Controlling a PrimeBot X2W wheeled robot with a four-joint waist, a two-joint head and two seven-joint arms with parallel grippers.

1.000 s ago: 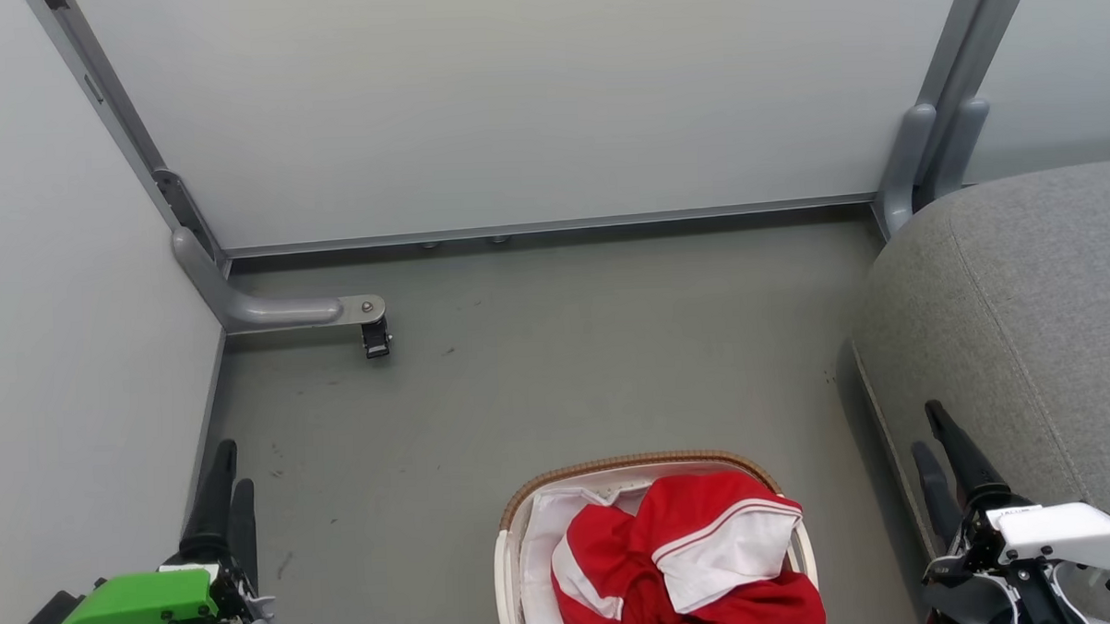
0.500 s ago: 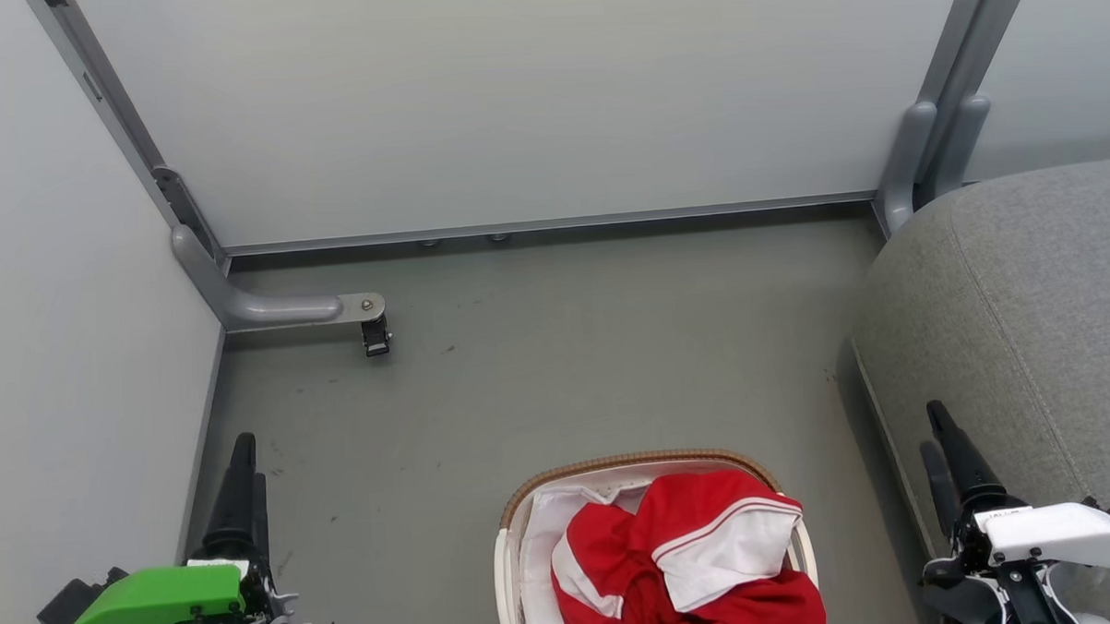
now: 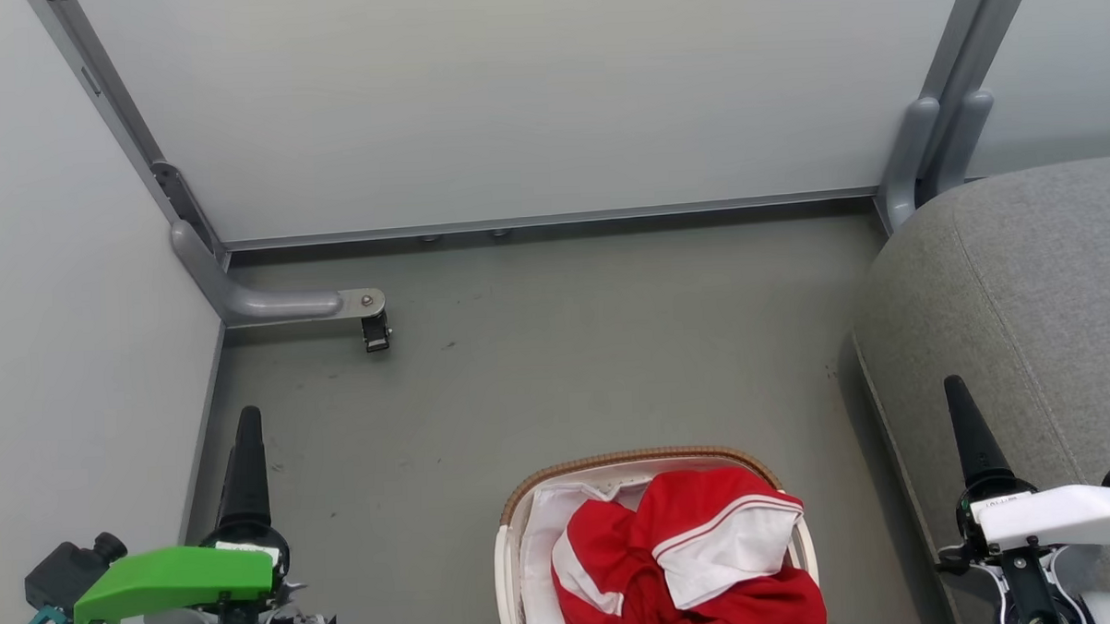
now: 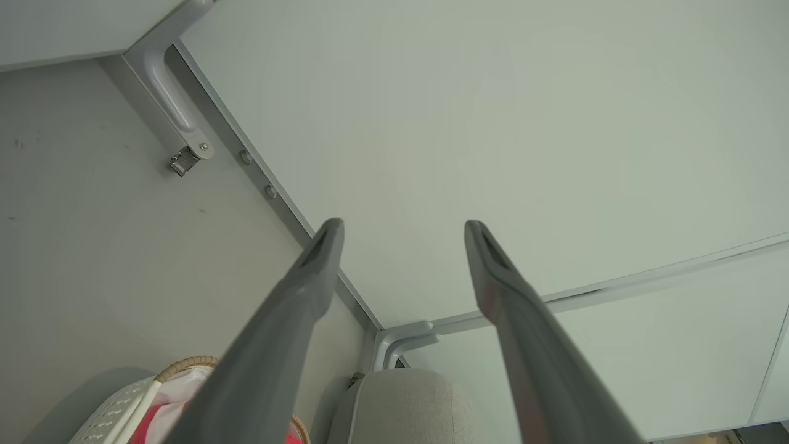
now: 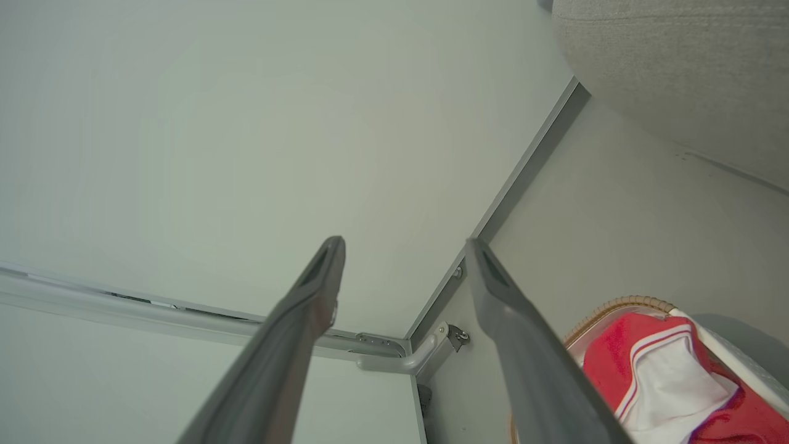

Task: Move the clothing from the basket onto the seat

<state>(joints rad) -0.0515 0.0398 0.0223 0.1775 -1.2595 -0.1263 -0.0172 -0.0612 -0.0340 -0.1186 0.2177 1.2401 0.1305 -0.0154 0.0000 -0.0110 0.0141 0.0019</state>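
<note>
**Operator:** State the layout before the first pick.

**Technician:** The seat point(image 3: 1024, 268) takes up the right side, from near to far. The basket point(image 3: 616, 461) stands on the floor point(image 3: 565, 349) at near centre, just left of the seat. The clothing point(image 3: 702, 547) lies heaped inside the basket, red with a white panel uppermost, on the white liner sheet point(image 3: 540, 534).

**Operator:** Gripper condition?

**Technician:** The left gripper point(image 4: 402, 225) hovers at near left, well apart from the basket. The right gripper point(image 5: 404, 242) hovers at near right, by the seat's edge. On both, the fingers stand apart with nothing between them.

**Operator:** Procedure for the step in hand?

**Technician:** Judged step: reach and grasp.
- Use the right gripper, as it is nearer the seat.
- Descend onto the high red fold, not the liner showing at the heap's left.
- Pinch a thick fold and lift straight up until the cloth clears the woven rim, then carry it right.

Risk: the garments may rise tangled together, or the basket may drag.
</note>
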